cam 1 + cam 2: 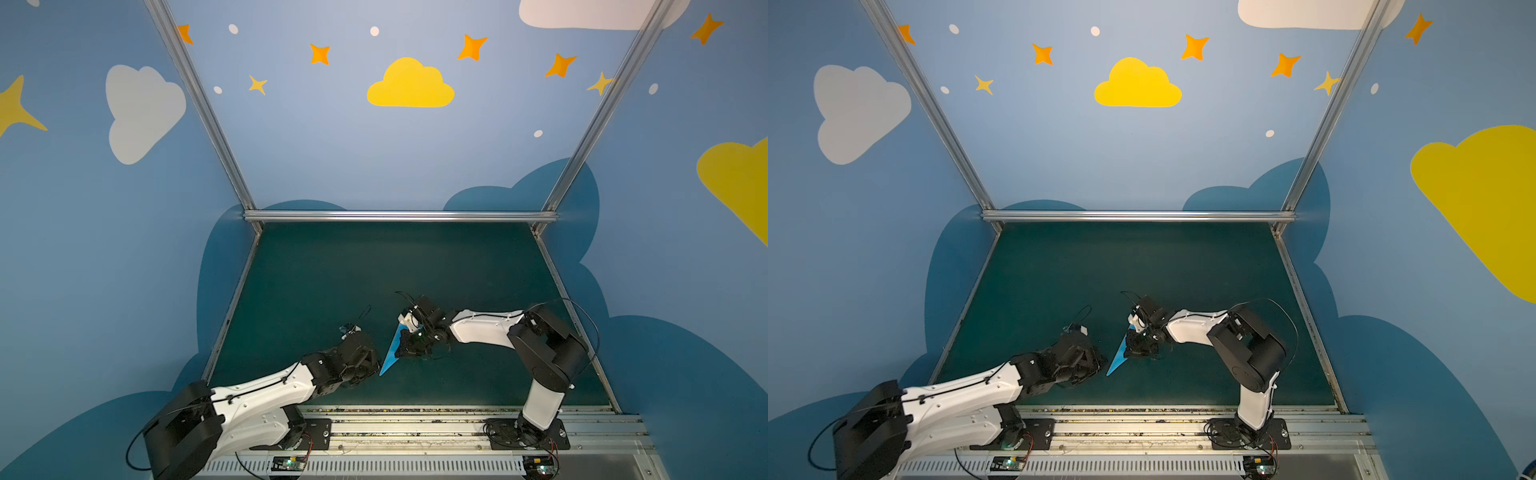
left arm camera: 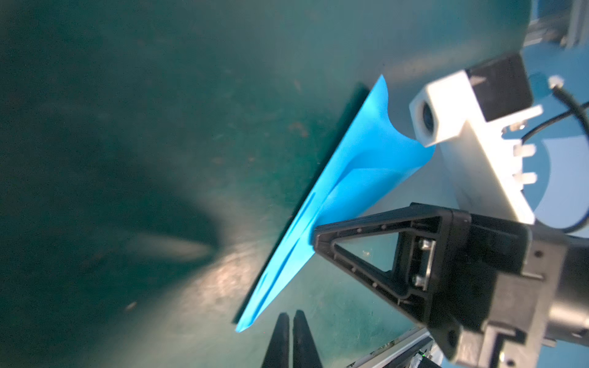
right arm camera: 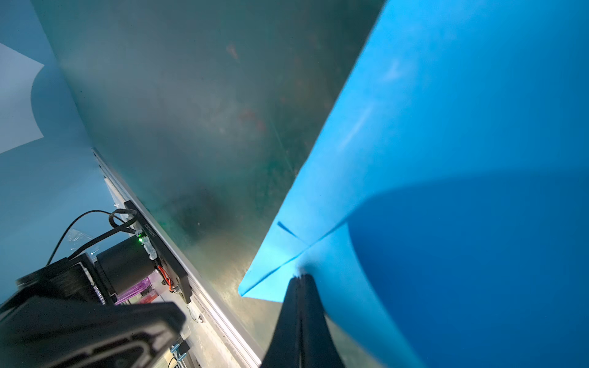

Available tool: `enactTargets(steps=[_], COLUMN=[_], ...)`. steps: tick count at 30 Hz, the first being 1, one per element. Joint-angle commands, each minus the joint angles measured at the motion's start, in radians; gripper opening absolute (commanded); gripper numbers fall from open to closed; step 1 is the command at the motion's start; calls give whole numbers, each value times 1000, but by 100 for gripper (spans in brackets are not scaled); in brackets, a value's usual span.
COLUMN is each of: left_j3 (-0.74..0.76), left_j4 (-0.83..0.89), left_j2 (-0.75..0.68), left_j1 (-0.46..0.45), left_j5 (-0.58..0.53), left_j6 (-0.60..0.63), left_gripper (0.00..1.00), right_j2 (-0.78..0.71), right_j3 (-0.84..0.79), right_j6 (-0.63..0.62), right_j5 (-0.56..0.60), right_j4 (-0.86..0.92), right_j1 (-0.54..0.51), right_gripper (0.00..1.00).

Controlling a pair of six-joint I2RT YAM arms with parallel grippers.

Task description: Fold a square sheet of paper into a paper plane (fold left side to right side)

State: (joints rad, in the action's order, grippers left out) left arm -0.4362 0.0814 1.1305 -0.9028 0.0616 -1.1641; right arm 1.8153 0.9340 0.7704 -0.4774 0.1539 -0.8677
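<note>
The paper plane (image 1: 392, 354) (image 1: 1120, 354) is a slim sky-blue dart. Its sharp nose points at the front left, low over the dark green mat (image 1: 374, 270). My right gripper (image 1: 404, 350) (image 1: 1133, 349) is shut on its middle from the right side. In the right wrist view the gripper (image 3: 301, 276) pinches a fold of the paper plane (image 3: 414, 127). In the left wrist view the paper plane (image 2: 366, 165) stands on edge, and its rear flap curls toward the right wrist camera (image 2: 439, 108). My left gripper (image 2: 290, 315) (image 1: 376, 365) is shut on nothing, just beside the nose and apart from it.
An aluminium rail (image 1: 415, 419) with both arm bases runs along the mat's front edge. Blue walls with metal posts (image 1: 399, 216) close in the mat's back and sides. Bare mat (image 1: 1142, 266) stretches behind both grippers.
</note>
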Motion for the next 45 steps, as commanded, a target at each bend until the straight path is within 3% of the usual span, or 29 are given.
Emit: enactTargets(steps=[1,8,17,31,45], left_j3=[-54,-102,-72,-2,11], left_j4=[-45,-117,-169,-228,-239], left_j2=[92,246,342,333,333], left_j1=[6,8,20,51,62], left_j5=[50,102,115,124,133], left_j6=[88,127,129,107,107], left_gripper=[7,4,4,4,4], right_j2=[20,6,-21,-204,-96], right_j3=[-14,0,51,20,50], right_j6=[-3,-8,-16,-85,-128], right_j5=[46,49,34,56,45], right_j4=[105,124,154,192,188], right_j1=[-19,-21,-14,40,-26], right_gripper=[0,0,0,0,0])
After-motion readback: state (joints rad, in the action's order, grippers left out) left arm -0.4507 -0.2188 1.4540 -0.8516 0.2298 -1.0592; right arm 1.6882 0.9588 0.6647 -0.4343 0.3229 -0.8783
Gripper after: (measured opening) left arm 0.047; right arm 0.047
